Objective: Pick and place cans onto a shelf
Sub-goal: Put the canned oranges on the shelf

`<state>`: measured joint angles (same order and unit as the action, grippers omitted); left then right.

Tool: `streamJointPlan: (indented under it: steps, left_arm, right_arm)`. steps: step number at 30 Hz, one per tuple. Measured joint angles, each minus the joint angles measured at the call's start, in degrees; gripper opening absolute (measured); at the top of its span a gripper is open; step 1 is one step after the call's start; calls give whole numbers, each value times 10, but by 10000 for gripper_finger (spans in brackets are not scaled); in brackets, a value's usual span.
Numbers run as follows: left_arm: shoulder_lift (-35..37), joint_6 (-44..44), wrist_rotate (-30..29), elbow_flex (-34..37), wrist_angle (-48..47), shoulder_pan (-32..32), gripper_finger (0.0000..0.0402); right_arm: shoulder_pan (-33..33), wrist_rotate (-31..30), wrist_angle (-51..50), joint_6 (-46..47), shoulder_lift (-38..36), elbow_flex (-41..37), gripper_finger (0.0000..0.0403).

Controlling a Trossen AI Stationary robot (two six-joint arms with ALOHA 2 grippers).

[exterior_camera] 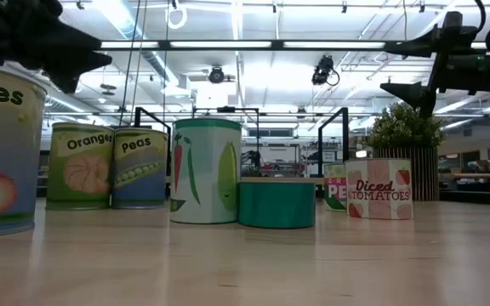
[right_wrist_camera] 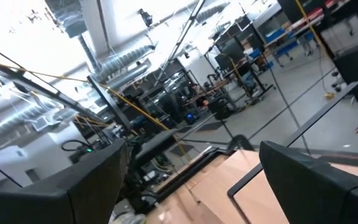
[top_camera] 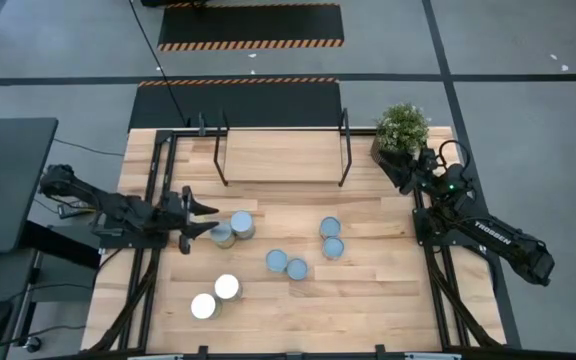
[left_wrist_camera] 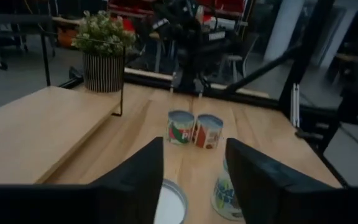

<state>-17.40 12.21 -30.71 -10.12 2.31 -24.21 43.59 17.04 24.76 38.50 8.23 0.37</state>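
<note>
Eight cans stand upright on the wooden tabletop. Two are at the left (top_camera: 241, 224), two in the middle (top_camera: 286, 264), two at the right (top_camera: 331, 238) and two white-topped ones near the front (top_camera: 216, 297). The shelf (top_camera: 280, 155) stands at the far edge with nothing on its board. My left gripper (top_camera: 211, 219) is open and just left of the left pair. In the left wrist view (left_wrist_camera: 194, 149) its fingers stand above and either side of a white can top (left_wrist_camera: 169, 202) without touching it. My right gripper (top_camera: 408, 165) is open and empty beside the plant.
A potted green plant (top_camera: 401, 130) stands at the far right corner, close to my right gripper. Black frame rails run along the table's left (top_camera: 153, 200) and right (top_camera: 433, 270) sides. Bare wood lies between the cans and the shelf.
</note>
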Motion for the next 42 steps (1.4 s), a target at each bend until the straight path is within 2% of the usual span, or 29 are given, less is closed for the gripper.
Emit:
streamJointPlan:
  steps: [6, 9, 12, 18, 21, 26, 29, 34, 42]
  left_arm:
    - [-67, 31, 10, -89, -167, 0, 240]
    - [-107, 84, 20, -136, -258, 0, 248]
    - [-149, 114, 33, -181, -336, 0, 249]
    - [-245, 168, 79, -254, -467, 0, 266]
    - [-295, 215, 122, -259, -485, 0, 288]
    - [-374, 232, 188, -259, -516, -1, 331]
    - [-414, 234, 172, -259, -515, 0, 348]
    - [-476, 236, 170, -259, -467, 0, 353]
    - [-521, 259, 166, -271, -436, 22, 353]
  right_arm:
    - [0, -9, -1, -32, 0, 0, 373]
    - [-1, -8, 0, -42, 0, 0, 373]
    - [-6, 21, 9, -67, 0, 0, 373]
    - [-51, 35, 42, -110, 0, 0, 373]
    - [-83, 17, 43, -136, 2, 0, 373]
    - [-136, -22, 58, -187, 22, 0, 373]
    - [-161, -34, 83, -207, 40, 0, 373]
    - [-206, -88, 109, -239, 80, 5, 373]
    - [-273, -139, 151, -275, 154, 5, 373]
